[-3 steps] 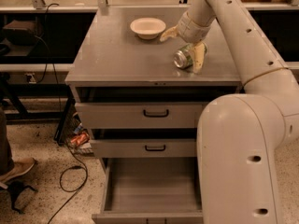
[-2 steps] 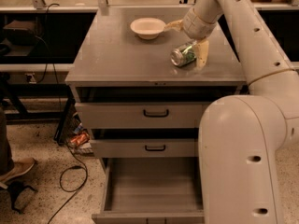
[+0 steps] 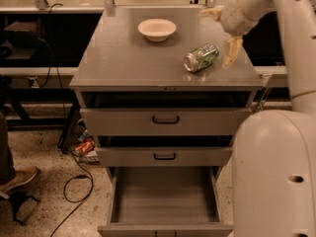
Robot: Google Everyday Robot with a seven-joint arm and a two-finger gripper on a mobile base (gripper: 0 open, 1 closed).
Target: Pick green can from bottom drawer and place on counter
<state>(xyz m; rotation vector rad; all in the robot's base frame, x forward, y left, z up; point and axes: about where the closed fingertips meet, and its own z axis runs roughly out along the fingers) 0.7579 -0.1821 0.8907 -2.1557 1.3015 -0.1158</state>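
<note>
Withdrawn rightward, the empty, spread jaws hover just beside the green can (image 3: 201, 58), which lies sideways near the desk (image 3: 123, 58) edge and could roll off.

One green can (image 3: 201, 57), one white bowl (image 3: 156, 29) and one counter (image 3: 123, 58) are counted. Two upper drawers (image 3: 165, 121) and one bottom drawer (image 3: 165, 196) are counted. One gripper (image 3: 216, 37) is seen, fingers spread, over the counter's right side.

hand (image 3: 221, 32) | raised at upper right | spread wide open | empty
</note>
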